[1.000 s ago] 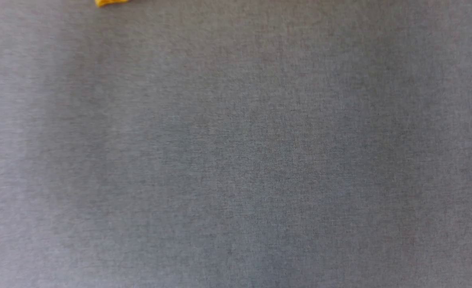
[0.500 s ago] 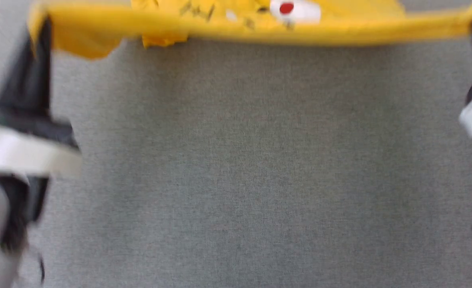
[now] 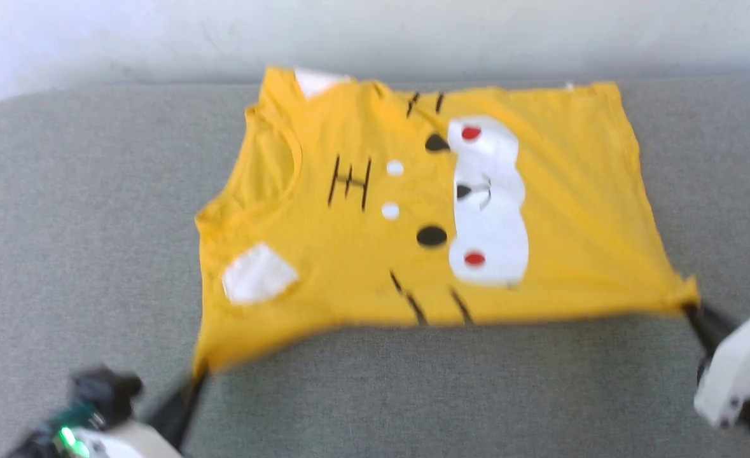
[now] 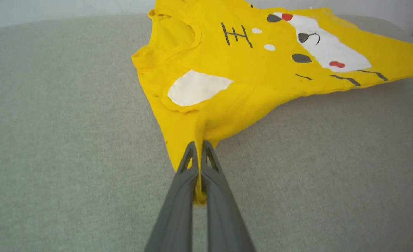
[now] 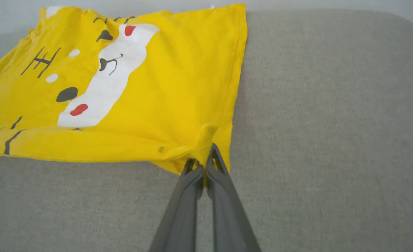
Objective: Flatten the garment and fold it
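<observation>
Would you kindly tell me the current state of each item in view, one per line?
Yellow cartoon-face T-shirt: spread print-side up, unfolded, near edge pulled taut.
Left gripper: shut on the shirt's near shoulder-side corner.
Right gripper: shut on the shirt's near hem corner.
Grey fabric surface: flat, bearing the shirt.

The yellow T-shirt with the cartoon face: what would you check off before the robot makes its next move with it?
1. Grip of the left fingers on the T-shirt, near corner at the collar end: ok, shut on it.
2. Grip of the right fingers on the near hem corner: ok, shut on it.
3. Printed face up on the grey fabric surface: ok.
4. Cloth lying flat: not ok, it bunches at both grips and beside the collar.
5. Far sleeve spread out: cannot tell.
</observation>
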